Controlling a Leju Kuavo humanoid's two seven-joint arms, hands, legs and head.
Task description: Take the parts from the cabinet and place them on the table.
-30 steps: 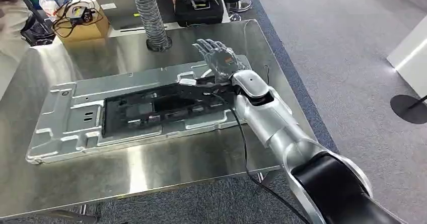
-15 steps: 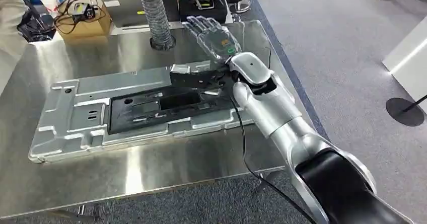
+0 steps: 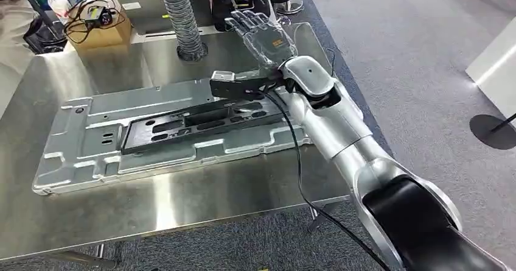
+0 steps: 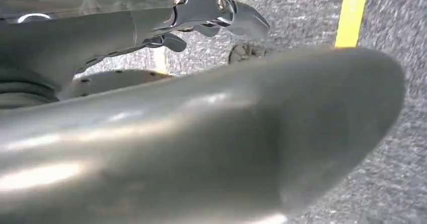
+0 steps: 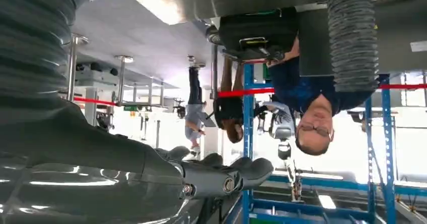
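The right hand (image 3: 263, 32) is hovering with fingers spread wide, holding nothing. Just below its wrist, the long black slotted metal bracket (image 3: 201, 123) is lying on the large pressed silver sheet-metal panel (image 3: 79, 155); it looks stiff, light, best gripped at its near end.

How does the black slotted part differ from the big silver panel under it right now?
The black slotted part is dark, narrow and smaller; the silver panel is bright bare metal, wider and longer. The black part looks tilted, its end near the right hand raised, while the silver panel lies flat on the steel table. Both are long, flat pieces with cut-outs, lying lengthwise the same way.
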